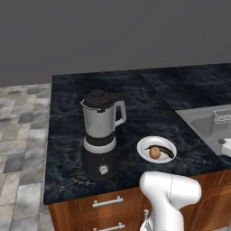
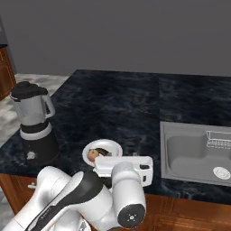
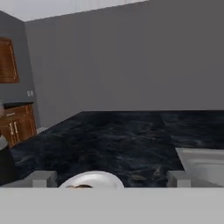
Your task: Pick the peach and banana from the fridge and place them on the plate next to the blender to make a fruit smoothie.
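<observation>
Closest to us in the left base view is the white arm's rounded shoulder, rising at the lower right in front of the wooden drawer fronts (image 1: pixel 107 203) with their silver bar handles. Behind it we see the dark marbled stone counter (image 1: pixel 135 94). On it, near the front edge, sits the small round white plate (image 1: pixel 145 153) with a shallow rim, holding the small orange-red peach (image 1: pixel 154 152) and, touching it on the right, the slim, curved, very dark banana (image 1: pixel 165 151). Just left of the plate stands the blender (image 1: pixel 101 135), with a clear glass handled jug, black lid, silver collar and black base. A grey steel sink (image 1: pixel 203 122) is sunk into the counter at the right.

From the right base view we see the arm folded low at the bottom, its white hand lying level across the plate's (image 2: pixel 110 145) near edge. The peach (image 2: pixel 92 155) and one end of the banana (image 2: pixel 102 153) show just behind the hand. The blender (image 2: pixel 35 128) stands left of the plate, the sink (image 2: pixel 194 155) well to the right.

Through the hand view we see the two-finger gripper (image 3: pixel 111 179) spread wide, its grey fingertips (image 3: pixel 43 178) far apart, with nothing between them. The plate's (image 3: pixel 94 179) far rim shows low between the tips, not touching them, with a dark sliver of fruit at its lower edge. The counter (image 3: pixel 118 140) runs beyond to a plain grey wall (image 3: pixel 131 57).
</observation>
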